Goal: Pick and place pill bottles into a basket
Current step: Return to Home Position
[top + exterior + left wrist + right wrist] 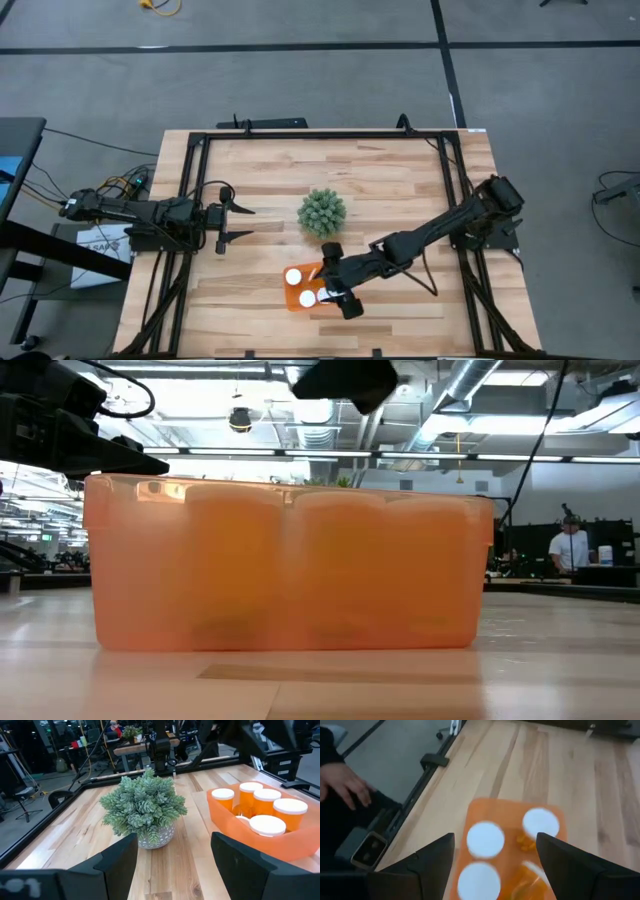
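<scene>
We judge the picking all but done: no pill bottles stand loose on the table in the high view; those we can find sit inside the basket, which lies near the plant but apart from it. What seems left is for the arms to draw off. The right gripper hovers over the basket, fingers spread wide with nothing between them; the left gripper waits at the left side of the table, likewise wide and empty, pointing toward the plant.

The count is where we are unsure. The left wrist view shows six white caps, five upright and one that may belong to a bottle lying down; the right wrist view shows three; the high view shows only three, since the right arm covers part of the basket. In the low view the basket's cloudy wall fills the picture, and the bottles are only dim shapes behind it. What looks like a person's hand shows beyond the table edge in the right wrist view; what it is doing we cannot tell.
</scene>
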Robot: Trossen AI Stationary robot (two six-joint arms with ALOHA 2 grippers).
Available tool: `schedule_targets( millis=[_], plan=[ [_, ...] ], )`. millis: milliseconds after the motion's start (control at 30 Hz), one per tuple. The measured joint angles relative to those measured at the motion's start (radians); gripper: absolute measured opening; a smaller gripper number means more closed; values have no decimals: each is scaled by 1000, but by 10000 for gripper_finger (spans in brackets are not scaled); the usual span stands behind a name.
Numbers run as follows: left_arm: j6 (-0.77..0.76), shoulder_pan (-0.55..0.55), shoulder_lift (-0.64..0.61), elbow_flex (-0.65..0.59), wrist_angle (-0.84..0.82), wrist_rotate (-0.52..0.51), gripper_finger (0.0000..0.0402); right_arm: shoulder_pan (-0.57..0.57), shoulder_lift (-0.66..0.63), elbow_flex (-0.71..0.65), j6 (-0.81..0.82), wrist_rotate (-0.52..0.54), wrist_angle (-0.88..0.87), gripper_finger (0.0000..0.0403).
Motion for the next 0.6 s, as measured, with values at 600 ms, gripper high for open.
schedule_targets(
  millis=[600],
  plan=[
    [2,0,0,0,0,0,242,53,-420,-643,43,-7,600,276]
  ],
)
